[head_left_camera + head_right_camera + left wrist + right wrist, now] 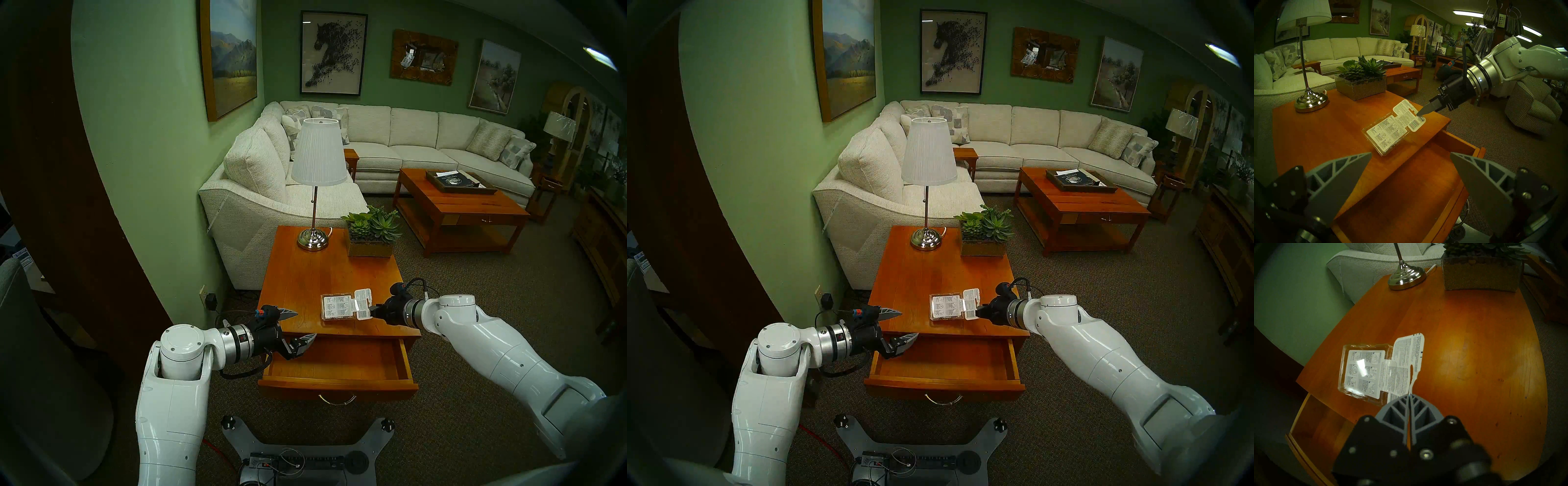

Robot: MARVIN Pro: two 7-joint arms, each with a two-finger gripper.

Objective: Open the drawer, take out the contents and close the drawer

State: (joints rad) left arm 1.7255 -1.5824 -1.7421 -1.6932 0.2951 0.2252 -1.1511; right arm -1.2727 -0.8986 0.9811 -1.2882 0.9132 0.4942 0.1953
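**Package on the tabletop, drawer pulled out**

The package (342,307) lies on the tabletop (305,271) near its front edge, its clear blister end flat on the wood. The right end effector (372,311) is clamped on the white hang-tab end. The right wrist view shows what the head views cannot: the two fingers (1398,410) pressed together with the thin card edge caught between them, and the tab bent upward from the blister (1362,372). The left wrist view shows the same grip from the side, the closed tip (1421,111) meeting the tab just above the barcode.

The drawer (339,365) stands pulled out below the tabletop's front edge, its inside bare in both head views. The head views and the left wrist view show its curved metal handle (337,399).

The left end effector (302,324) hovers at the drawer's left front corner, jaws wide apart, holding nothing; its fingers (1335,185) frame the drawer and package in its wrist view.

A lamp (314,203) and a planter (371,237) stand at the tabletop's far end.
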